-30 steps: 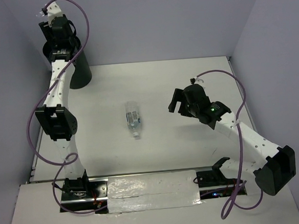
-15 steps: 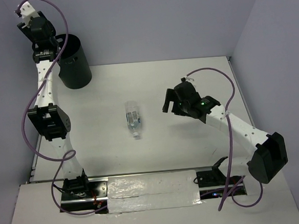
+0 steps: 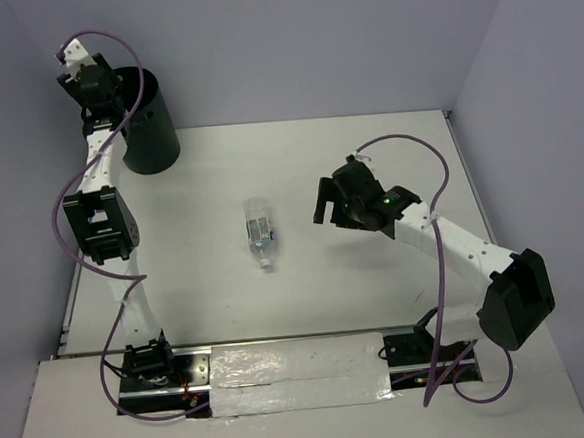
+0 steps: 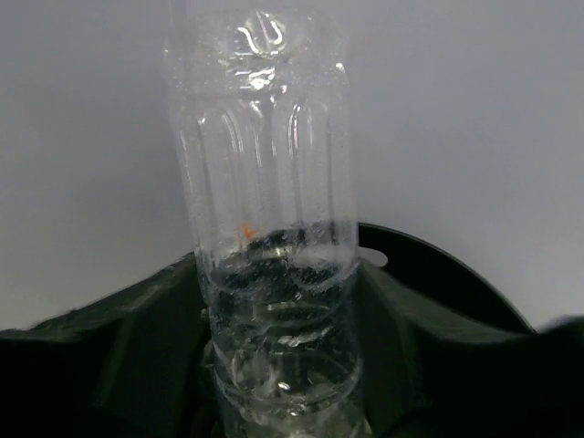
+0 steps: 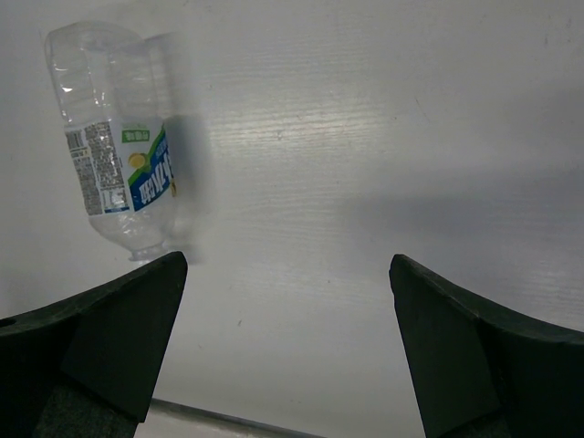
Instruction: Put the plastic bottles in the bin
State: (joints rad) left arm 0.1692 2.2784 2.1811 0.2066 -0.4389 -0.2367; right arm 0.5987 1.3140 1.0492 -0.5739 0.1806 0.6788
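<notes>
Movement on both sides in the last sec. The left claw (image 3: 90, 85) was over the mouth of the bin (image 3: 151, 134), swung out past its 9 o'clock side, and has now come part-way back, sitting up against the rim at about 9–10 o'clock. It's letting go now: the left wrist view shows the clear bottle (image 4: 265, 182) standing out between its fingers, which are opening around the bottle's lower body, with the bin's black rim and a handle cut-out just behind (so this one isn't in yet). My read: the drop didn't happen on that pass, and the claw is releasing now, at the opening.

Meanwhile the right claw (image 5: 287, 274) has crept toward 9 o'clock, closer to the labelled bottle (image 3: 260, 233). That bottle lies on its side near the middle of the worktop (image 3: 357, 295), unmoved. The right claw is spread wide and empty, hovering at the bottle's 3 o'clock, near but not touching.

Third bottle: not visible; can't tell if it's inside the bin.
</notes>
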